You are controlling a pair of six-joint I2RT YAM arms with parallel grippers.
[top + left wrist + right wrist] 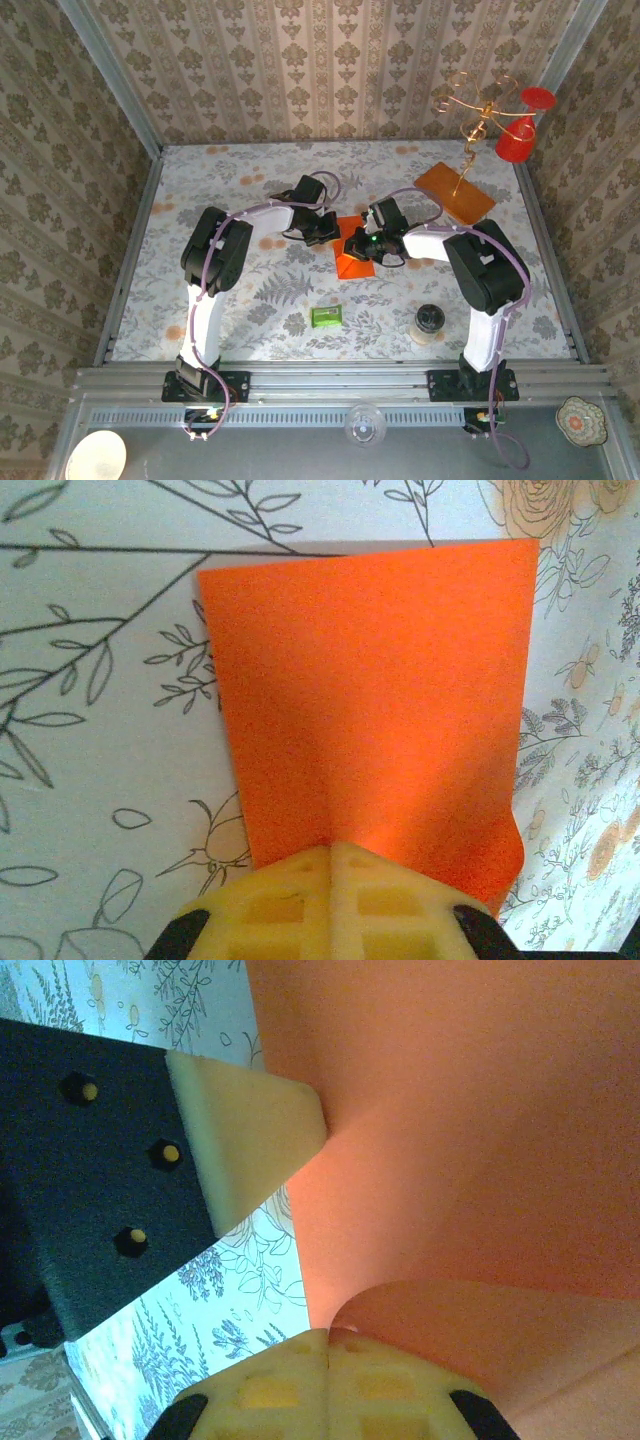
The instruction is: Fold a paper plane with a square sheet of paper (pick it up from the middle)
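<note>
Sheet (352,258) sits at centre of surface (270,312), between the two wrists. L arm (215,260) reaches in from the left, R arm (485,265) from the right.

L jaws: together, clamped on sheet's near edge. L wrist view: pads (290,885) meet w/o gap. Sheet (370,700) puckers up into the pinch, and its far part lies flat on surface.

R jaws: together, clamped on a curled-up edge of sheet. R wrist view: pads (275,1390) closed, w/ sheet (460,1130) rolling over just above them. L finger (245,1130) touches sheet at a crease point, near R pads.

Other items on surface:
- Board (455,192) w/ wire stand (470,110), far right, apart from sheet.
- Green packet (326,316), near side, apart from sheet.
- Jar (428,322), beside R arm.
</note>
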